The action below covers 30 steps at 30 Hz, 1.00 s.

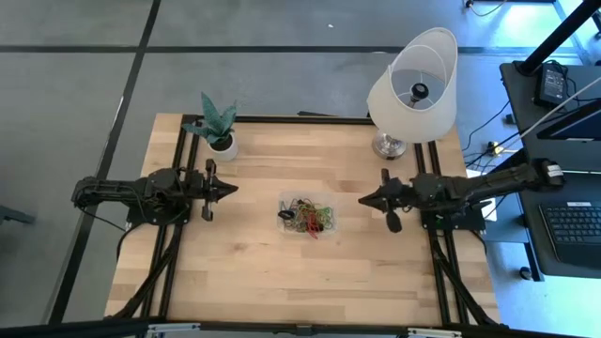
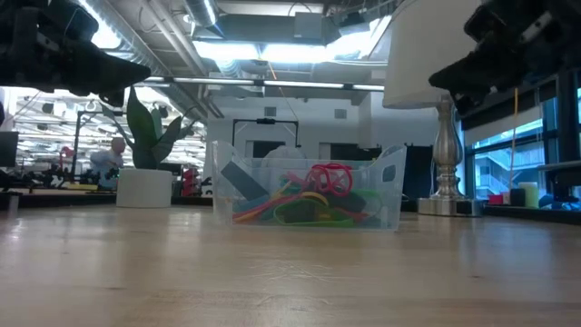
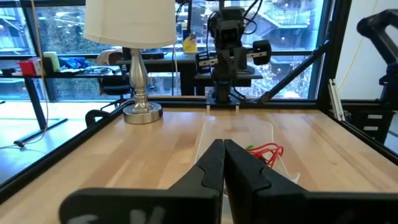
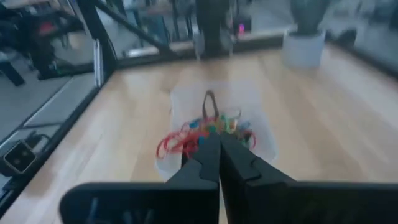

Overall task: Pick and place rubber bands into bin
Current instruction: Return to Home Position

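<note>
Rubber bands (image 1: 305, 218) lie heaped inside the bin (image 2: 386, 186) at the middle of the table (image 1: 254, 272), left claw (image 1: 232, 189) and right claw (image 1: 362, 199) both pressed together, empty, well clear either side — residual risk: springy loops riding high could spill if the bin is jarred.

High view: the table (image 1: 254, 272) fills the middle of the frame. The bin (image 1: 307, 217) stands at the table's centre, with the rubber bands (image 1: 310, 219) heaped inside it.

The left gripper (image 1: 230, 189) is left of the bin and apart from it. The right gripper (image 1: 364, 199) is right of the bin, also apart, and the two tips face each other across it.

The plant pot (image 1: 223, 145) stands at the table's upper left and the lamp (image 1: 413, 89) at its upper right. A keyboard (image 1: 573, 230) lies off the table at the right edge of the frame.

Low view: the bin is in mid-frame, with the pot behind it to the left and the lamp foot behind it to the right. Both arms are up in the top corners, clear of the tabletop.
</note>
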Each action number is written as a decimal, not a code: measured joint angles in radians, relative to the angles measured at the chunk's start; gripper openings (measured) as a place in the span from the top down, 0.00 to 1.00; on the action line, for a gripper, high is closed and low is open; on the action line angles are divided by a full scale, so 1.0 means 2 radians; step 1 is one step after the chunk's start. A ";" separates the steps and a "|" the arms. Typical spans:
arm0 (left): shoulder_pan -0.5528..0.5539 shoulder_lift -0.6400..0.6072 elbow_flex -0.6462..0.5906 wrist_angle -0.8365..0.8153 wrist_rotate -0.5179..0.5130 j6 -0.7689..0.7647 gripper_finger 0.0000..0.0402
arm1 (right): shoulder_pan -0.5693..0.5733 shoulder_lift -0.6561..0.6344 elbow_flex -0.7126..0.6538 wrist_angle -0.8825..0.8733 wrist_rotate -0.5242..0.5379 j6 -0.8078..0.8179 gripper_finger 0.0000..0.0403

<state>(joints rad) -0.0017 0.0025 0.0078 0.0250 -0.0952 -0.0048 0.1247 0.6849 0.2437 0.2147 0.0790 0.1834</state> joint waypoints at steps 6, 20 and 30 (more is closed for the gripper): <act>0.000 0.000 0.000 0.000 0.000 0.000 0.99 | -0.009 -0.088 -0.070 0.119 -0.003 -0.062 1.00; 0.000 0.000 0.000 0.000 0.001 0.000 0.98 | -0.009 -0.291 -0.074 -0.067 -0.002 -0.070 1.00; 0.000 0.000 0.000 0.000 0.001 0.000 0.99 | -0.014 -0.340 -0.118 -0.038 -0.026 -0.089 1.00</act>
<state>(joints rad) -0.0017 0.0025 0.0078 0.0250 -0.0928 -0.0051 0.0971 0.0046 0.0067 0.1383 0.0279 0.0062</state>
